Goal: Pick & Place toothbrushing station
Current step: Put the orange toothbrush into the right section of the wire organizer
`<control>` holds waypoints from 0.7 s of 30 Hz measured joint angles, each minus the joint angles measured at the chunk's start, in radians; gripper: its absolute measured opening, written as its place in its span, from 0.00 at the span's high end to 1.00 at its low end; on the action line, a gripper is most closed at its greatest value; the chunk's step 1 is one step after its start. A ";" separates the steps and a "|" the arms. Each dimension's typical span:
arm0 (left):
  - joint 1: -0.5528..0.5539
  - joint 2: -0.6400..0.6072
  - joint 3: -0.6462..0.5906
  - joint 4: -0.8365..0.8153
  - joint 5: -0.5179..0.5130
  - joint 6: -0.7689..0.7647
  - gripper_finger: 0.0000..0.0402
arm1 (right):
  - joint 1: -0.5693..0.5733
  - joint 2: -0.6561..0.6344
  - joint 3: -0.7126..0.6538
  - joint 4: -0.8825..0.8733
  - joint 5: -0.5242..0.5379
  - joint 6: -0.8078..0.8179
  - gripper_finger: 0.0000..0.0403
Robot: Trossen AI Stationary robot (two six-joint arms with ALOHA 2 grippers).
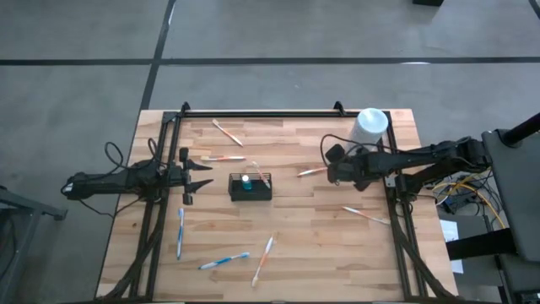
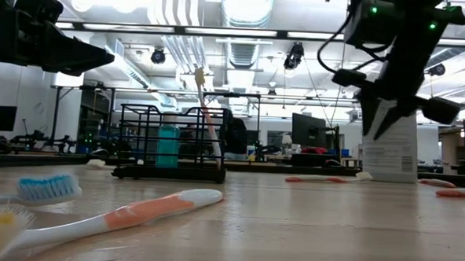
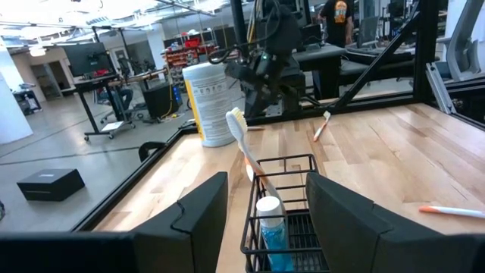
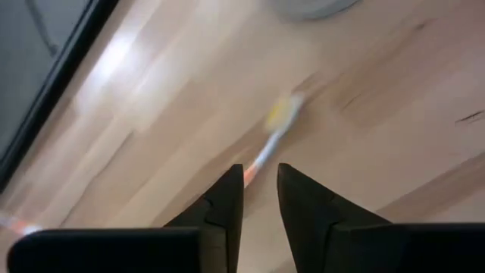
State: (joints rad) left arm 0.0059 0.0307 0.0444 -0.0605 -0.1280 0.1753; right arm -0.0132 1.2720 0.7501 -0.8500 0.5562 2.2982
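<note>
The toothbrushing station, a small black wire basket (image 1: 251, 187), stands mid-table on its base. A toothbrush (image 3: 244, 148) leans in it head up, beside a white-capped blue bottle. My left gripper (image 1: 207, 173) waits open at the basket's left end, level, touching nothing. My right gripper (image 4: 260, 174) hangs above the table, slanting down, with a narrow gap between its fingers and nothing in it. Below and ahead of it an orange-handled toothbrush (image 4: 274, 125) lies flat on the wood; in the high view this toothbrush (image 1: 310, 172) lies just left of the gripper (image 1: 332, 171).
A white canister (image 1: 369, 127) stands at the far right corner, behind my right arm. Several more toothbrushes lie about: one near the far edge (image 1: 226, 132), one at the left (image 1: 180, 232), two near the front (image 1: 263, 257), one at the right (image 1: 365, 215).
</note>
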 joint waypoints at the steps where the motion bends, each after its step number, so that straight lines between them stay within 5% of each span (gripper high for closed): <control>1: 0.000 0.000 0.000 0.000 0.000 0.000 0.54 | 0.000 0.000 -0.003 -0.007 0.000 0.013 0.79; 21: 0.000 0.000 0.000 0.000 0.000 0.000 0.54 | -0.066 0.002 -0.258 0.396 0.045 0.078 0.64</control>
State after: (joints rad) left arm 0.0059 0.0307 0.0444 -0.0605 -0.1280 0.1757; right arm -0.0791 1.2736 0.4918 -0.4539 0.6017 2.3762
